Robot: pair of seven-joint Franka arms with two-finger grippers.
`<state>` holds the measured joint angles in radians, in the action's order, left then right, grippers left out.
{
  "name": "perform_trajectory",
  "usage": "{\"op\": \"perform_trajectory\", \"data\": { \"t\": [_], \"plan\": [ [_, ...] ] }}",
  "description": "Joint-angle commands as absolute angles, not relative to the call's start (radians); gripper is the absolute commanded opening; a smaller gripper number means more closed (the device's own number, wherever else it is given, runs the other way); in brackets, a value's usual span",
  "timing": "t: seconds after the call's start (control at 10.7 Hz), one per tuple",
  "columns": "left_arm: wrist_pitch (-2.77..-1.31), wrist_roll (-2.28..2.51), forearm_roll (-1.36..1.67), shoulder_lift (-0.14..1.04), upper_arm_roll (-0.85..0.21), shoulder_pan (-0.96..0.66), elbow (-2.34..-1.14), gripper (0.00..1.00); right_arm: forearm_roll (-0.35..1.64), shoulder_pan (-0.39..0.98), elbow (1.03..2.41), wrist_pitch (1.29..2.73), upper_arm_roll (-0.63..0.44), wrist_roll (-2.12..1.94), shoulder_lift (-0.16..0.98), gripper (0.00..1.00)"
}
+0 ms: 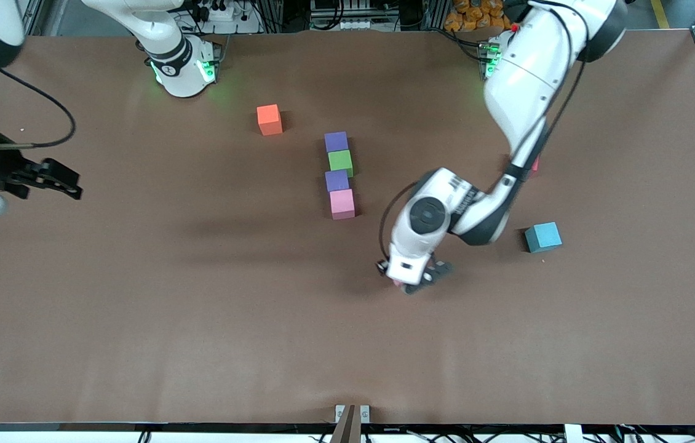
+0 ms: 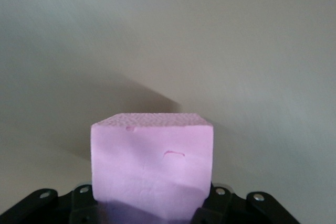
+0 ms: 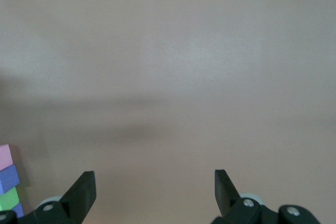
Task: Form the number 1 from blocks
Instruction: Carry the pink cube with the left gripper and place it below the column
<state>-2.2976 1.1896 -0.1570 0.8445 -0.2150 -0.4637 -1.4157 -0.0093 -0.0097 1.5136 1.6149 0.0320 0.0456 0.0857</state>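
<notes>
Four blocks lie in a column mid-table: purple (image 1: 336, 141), green (image 1: 341, 162), purple (image 1: 337, 180) and, nearest the front camera, pink (image 1: 342, 203). My left gripper (image 1: 412, 284) is low over the bare table, toward the left arm's end from that column. It is shut on the second pink block (image 2: 152, 166), which fills the space between its fingers in the left wrist view. My right gripper (image 1: 59, 182) is moving, open, over the right arm's end of the table with nothing between its fingers (image 3: 84, 190). The right wrist view catches the column's pink block (image 3: 5, 156) at its edge.
An orange cube (image 1: 269, 119) sits nearer the robots' bases than the column. A light-blue cube (image 1: 543, 237) lies toward the left arm's end. A red cube (image 1: 534, 163) is mostly hidden by the left arm. The brown table (image 1: 200, 320) spreads wide around.
</notes>
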Motion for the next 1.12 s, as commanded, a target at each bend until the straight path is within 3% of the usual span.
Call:
{"op": "perform_trajectory", "data": {
  "t": [0.0,1.02],
  "plan": [
    [-2.296,1.218,-0.141,0.845,-0.202,-0.535,-1.401,0.00,-0.032,-0.009,1.427,1.545,0.026,0.025,0.087,1.00],
    [-2.342,1.241,-0.146,0.896,-0.190,-0.692,-1.376,0.00,-0.020,-0.011,1.413,1.496,0.021,0.138,0.091,1.00]
  ]
}}
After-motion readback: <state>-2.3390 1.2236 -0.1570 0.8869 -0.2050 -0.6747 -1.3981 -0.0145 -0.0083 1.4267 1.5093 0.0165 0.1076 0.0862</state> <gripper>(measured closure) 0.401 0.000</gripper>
